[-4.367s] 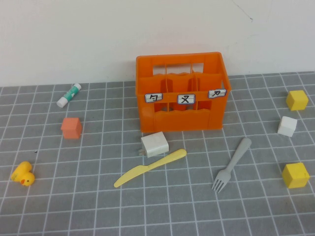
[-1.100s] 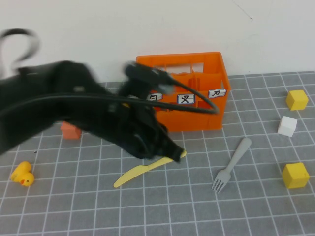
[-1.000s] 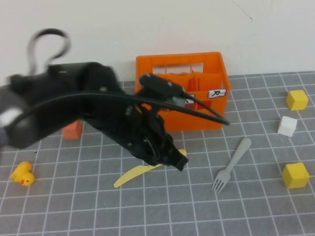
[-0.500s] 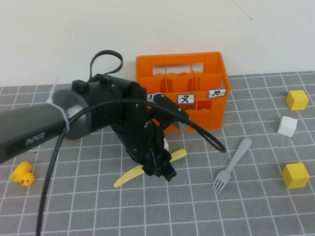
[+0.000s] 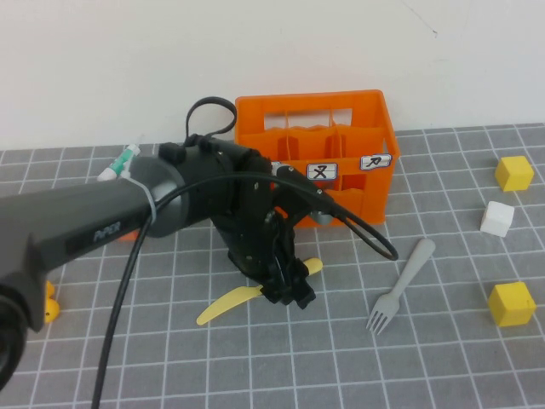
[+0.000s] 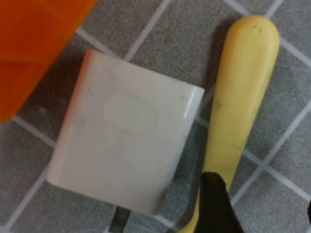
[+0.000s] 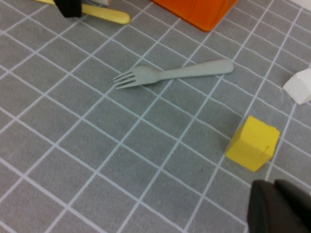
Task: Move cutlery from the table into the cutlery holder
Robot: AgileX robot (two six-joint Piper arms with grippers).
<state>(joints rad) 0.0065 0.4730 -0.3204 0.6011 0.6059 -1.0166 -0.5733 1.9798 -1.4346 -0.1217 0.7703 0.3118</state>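
Observation:
The pale-yellow knife (image 5: pixel 230 302) lies on the table (image 5: pixel 341 366) in front of the orange cutlery holder (image 5: pixel 315 158). My left gripper (image 5: pixel 285 290) is down over the knife's middle, open. In the left wrist view (image 6: pixel 264 206) one finger (image 6: pixel 217 201) lies over the knife (image 6: pixel 238 97) and the other is at the frame's edge. The grey fork (image 5: pixel 400 284) lies to the right, untouched; it also shows in the right wrist view (image 7: pixel 175 74). My right gripper (image 7: pixel 274 204) is shut and empty, well back from the fork; the high view does not show it.
The white charger block (image 6: pixel 126 131) lies between crate and knife handle, hidden under my arm in the high view. Two yellow cubes (image 5: pixel 514 173) (image 5: pixel 511 304) and a white cube (image 5: pixel 496 219) sit at the right. A glue stick (image 5: pixel 119 162) lies at the back left.
My left arm has swung in from the left and settled its gripper down over the knife. The knife and fork lie where they were.

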